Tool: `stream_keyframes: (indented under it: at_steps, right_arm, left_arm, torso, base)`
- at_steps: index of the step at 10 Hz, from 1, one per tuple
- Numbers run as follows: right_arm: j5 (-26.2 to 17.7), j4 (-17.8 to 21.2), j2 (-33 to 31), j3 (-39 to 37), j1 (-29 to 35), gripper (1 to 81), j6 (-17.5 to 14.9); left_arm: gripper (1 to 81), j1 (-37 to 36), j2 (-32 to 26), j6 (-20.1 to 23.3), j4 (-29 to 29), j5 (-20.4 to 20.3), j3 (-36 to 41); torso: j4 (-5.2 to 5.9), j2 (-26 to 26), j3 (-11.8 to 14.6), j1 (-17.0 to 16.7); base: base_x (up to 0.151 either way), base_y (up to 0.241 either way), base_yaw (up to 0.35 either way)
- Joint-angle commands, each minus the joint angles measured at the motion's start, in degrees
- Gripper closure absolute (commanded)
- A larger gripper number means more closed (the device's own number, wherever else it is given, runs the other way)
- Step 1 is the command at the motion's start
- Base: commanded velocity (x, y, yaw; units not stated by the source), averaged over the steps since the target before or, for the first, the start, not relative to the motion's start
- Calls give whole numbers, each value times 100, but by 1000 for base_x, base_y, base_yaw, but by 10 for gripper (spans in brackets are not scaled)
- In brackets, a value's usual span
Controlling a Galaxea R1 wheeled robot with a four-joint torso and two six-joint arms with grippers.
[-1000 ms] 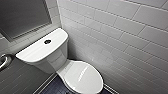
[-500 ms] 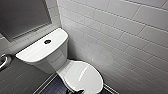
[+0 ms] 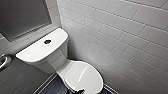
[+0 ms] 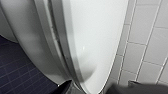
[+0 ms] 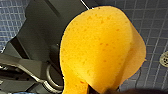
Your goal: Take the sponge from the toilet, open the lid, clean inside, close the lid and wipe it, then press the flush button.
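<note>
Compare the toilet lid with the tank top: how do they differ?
The lid is oval; the tank top is roughly rectangular. The tank top carries a dark round flush button; the lid is plain. The lid sits lower than the tank top. Both are glossy white.

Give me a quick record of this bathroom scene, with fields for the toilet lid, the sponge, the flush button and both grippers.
lid: closed, down on the bowl
sponge: orange-yellow, bent, gripped by the right gripper above the dark tiled floor
flush button: middle of the tank top, nothing touching it
left gripper: close to the lid's front edge
floor drain: set in the floor tiles
wall: pale tiles, close beside the toilet
</note>
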Motion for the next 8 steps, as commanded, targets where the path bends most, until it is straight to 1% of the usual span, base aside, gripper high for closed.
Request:
stream_keyframes:
  at_steps: [1,8]
  right_arm:
    - [-447,53,-323,147,-41,811,-8]
    - [-447,9,-324,156,-67,811,-17]
  left_arm:
    - [10,-469,42,-10,108,135,36]
    - [10,-574,15,-115,99,126,-17]
  torso:
    - [0,0,0,0]
    - [0,0,0,0]
  base:
    - [0,0,0]
    - [0,0,0]
